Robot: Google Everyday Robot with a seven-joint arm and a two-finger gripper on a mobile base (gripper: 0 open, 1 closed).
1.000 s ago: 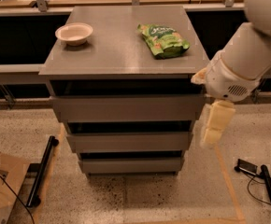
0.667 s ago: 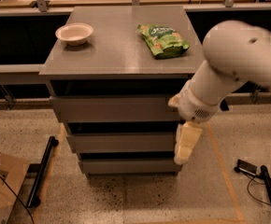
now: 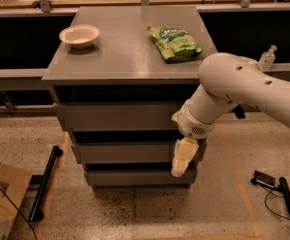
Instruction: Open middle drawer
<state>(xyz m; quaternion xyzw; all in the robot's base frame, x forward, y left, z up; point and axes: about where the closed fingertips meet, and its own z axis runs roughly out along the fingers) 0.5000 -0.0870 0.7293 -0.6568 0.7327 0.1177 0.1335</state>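
Grey middle drawer (image 3: 125, 152) behind jaws

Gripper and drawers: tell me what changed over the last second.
The gripper swung left in the view and slightly down, from off the right side of the cabinet to in front of the right end of the middle drawer. Contact with the front cannot be told. The middle drawer has not slid out; the bowl and green bag on top stayed put.

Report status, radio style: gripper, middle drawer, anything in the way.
Gripper low at right end of middle drawer front. Drawer looks shut. Bowl and green bag on cabinet top, above the drawers.
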